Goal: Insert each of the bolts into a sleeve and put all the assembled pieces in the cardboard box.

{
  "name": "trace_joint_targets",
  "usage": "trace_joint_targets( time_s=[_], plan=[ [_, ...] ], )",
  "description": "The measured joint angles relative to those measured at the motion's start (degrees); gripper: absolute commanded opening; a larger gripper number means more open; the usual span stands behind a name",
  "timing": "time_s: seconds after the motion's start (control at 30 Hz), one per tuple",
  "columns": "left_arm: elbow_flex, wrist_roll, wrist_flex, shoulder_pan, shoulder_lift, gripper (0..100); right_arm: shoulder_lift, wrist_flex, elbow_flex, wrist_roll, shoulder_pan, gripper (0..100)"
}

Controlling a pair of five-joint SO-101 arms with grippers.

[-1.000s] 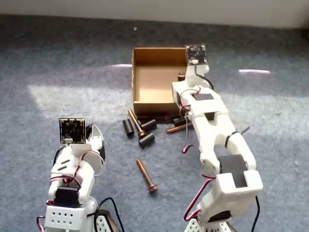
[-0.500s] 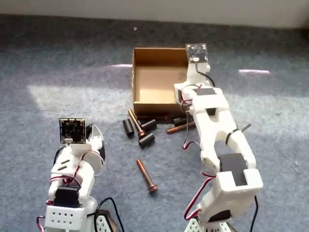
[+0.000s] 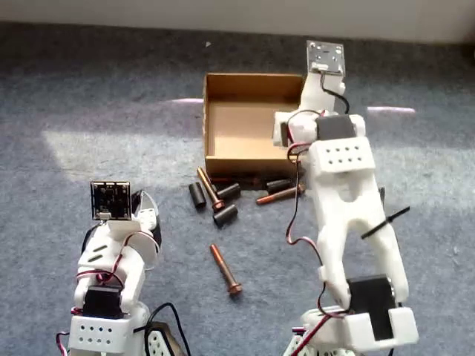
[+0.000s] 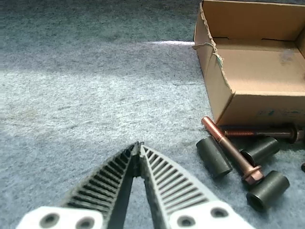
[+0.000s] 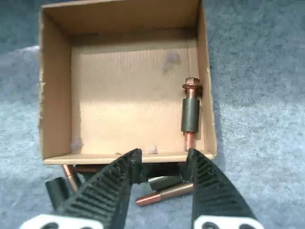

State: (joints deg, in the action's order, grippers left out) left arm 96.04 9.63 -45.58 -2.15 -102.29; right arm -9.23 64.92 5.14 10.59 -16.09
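The cardboard box (image 3: 223, 159) stands open at the middle back. One assembled piece (image 5: 190, 112), a copper bolt through a dark sleeve, lies inside along the box wall. My right gripper (image 5: 164, 155) hangs open above the box's near wall with nothing between its fingers. In front of the box lie loose copper bolts (image 3: 210, 188) (image 3: 278, 195) (image 3: 225, 269) and dark sleeves (image 3: 197, 195) (image 3: 225, 215) (image 3: 228, 191). My left gripper (image 4: 138, 147) is shut and empty, low over the carpet, left of the nearest sleeve (image 4: 213, 156) and bolt (image 4: 231, 150).
Everything sits on grey-blue carpet (image 3: 96, 126). The right arm (image 3: 341, 170) rises over the box's right side and hides part of it. The left arm (image 3: 115, 245) stands at the front left. Open carpet lies left of the box.
The right arm has lifted and drawn back from the box, its wrist swinging up and to the right. The left arm and the loose parts have not moved.
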Motion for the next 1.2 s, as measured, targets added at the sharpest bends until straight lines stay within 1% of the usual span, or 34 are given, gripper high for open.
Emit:
trace_joint_targets(
  time_s=[0.1, 0.2, 0.37, 0.47, 0.6, 0.87, 1.0, 1.2],
  plan=[
    [0.0, 0.0, 0.0, -3.1, 0.0, 1, -4.4, 5.1, 0.5, 5.0, -5.1, 14.2],
    [0.0, 0.0, 0.7, -5.8, 0.0, 1, -5.5, 7.7, 3.8, 11.0, -10.1, 14.5],
    [0.0, 0.0, 0.7, -7.2, 0.0, 1, -5.5, 7.8, 8.5, 18.7, -17.5, 14.5],
    [0.0, 0.0, 0.7, -7.2, 0.0, 1, -5.6, 6.0, 11.3, 21.2, -21.1, 14.5],
    [0.0, 0.0, 0.7, -7.2, 0.0, 1, -1.2, 1.0, 14.9, 22.1, -21.7, 14.5],
    [0.0, 0.0, 0.7, -7.2, 0.0, 1, 13.5, -3.1, 15.2, 22.7, -24.2, 14.5],
    [0.0, 0.0, 0.7, -7.2, 0.0, 1, 16.6, -4.7, 14.2, 26.4, -24.3, 14.5],
    [0.0, 0.0, 0.7, -7.2, 0.0, 1, 20.0, -5.4, 11.3, 27.3, -24.3, 14.4]
  ],
)
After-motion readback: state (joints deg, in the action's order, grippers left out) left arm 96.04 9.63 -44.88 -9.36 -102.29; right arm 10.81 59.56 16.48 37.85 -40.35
